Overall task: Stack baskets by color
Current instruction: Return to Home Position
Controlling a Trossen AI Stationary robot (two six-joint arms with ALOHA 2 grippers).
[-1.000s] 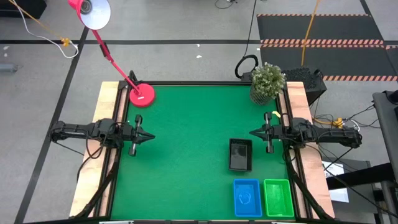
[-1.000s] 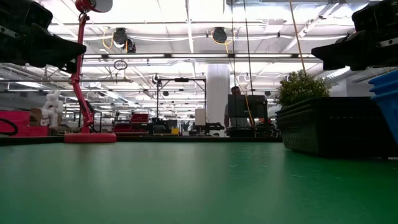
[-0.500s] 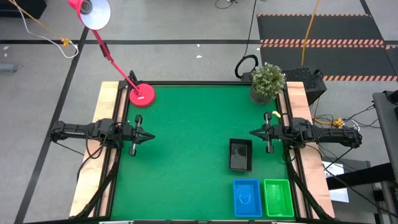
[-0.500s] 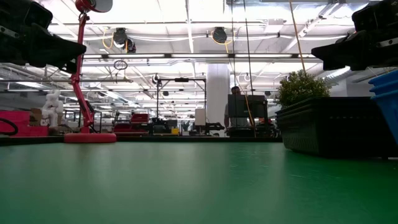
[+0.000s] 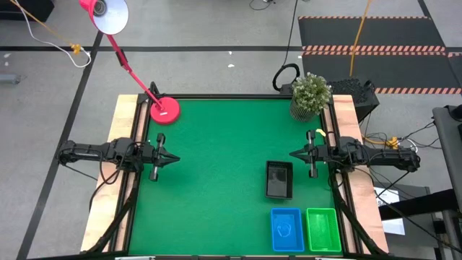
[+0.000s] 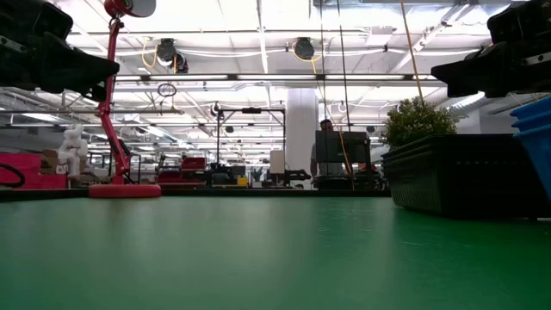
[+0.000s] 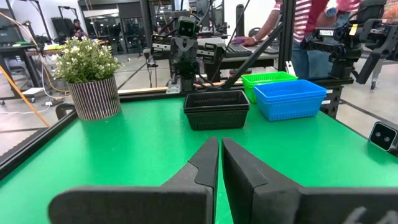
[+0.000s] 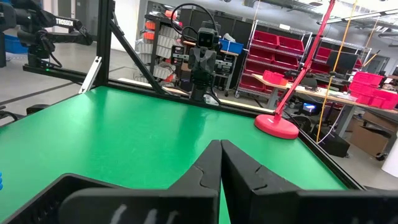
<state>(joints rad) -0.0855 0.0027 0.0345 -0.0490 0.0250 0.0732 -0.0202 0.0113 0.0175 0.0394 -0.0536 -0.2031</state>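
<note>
A black stack of baskets stands on the green table right of centre; it also shows in the left wrist view and the low view. A blue stack and a green stack stand side by side at the near right edge, and both show again in the left wrist view as the blue stack and the green stack. My left gripper hovers shut at the left edge, fingers level, with nothing in it. My right gripper hovers shut at the right edge, beyond the black stack.
A pink lamp base sits at the far left corner, its arm leaning out over the floor. A potted plant stands at the far right corner. The middle and left of the green table are bare. A person stands beyond the table.
</note>
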